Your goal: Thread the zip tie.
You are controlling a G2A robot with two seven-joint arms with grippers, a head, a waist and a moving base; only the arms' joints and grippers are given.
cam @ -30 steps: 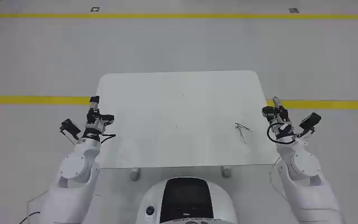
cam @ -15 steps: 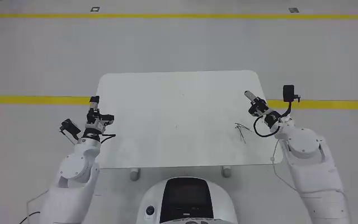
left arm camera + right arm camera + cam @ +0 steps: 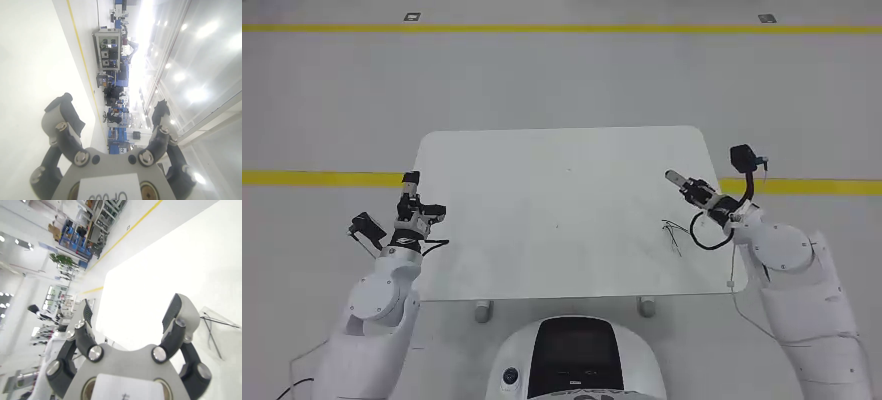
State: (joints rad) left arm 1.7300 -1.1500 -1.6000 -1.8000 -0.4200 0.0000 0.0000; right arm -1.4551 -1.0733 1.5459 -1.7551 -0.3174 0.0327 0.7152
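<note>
A few thin black zip ties (image 3: 675, 233) lie loosely crossed on the white table (image 3: 562, 210) near its right edge. The same zip ties (image 3: 213, 330) appear in the right wrist view, just past one finger. My right gripper (image 3: 672, 178) hangs over the table's right side, a short way beyond the ties, open and holding nothing; its wrist view shows the gripper (image 3: 132, 308) with jaws spread. My left gripper (image 3: 410, 181) stays over the table's left edge, pointing away from me. Seen from its own wrist, the left gripper (image 3: 113, 106) is open and holds nothing.
The table's corners are rounded. Yellow floor lines (image 3: 312, 178) run past both sides of it. The table top (image 3: 542, 200) between the arms is bare white surface.
My right arm has swung from beside the table's right edge inward, so its gripper now hangs over the table beyond the zip ties. The left arm has stayed still.
</note>
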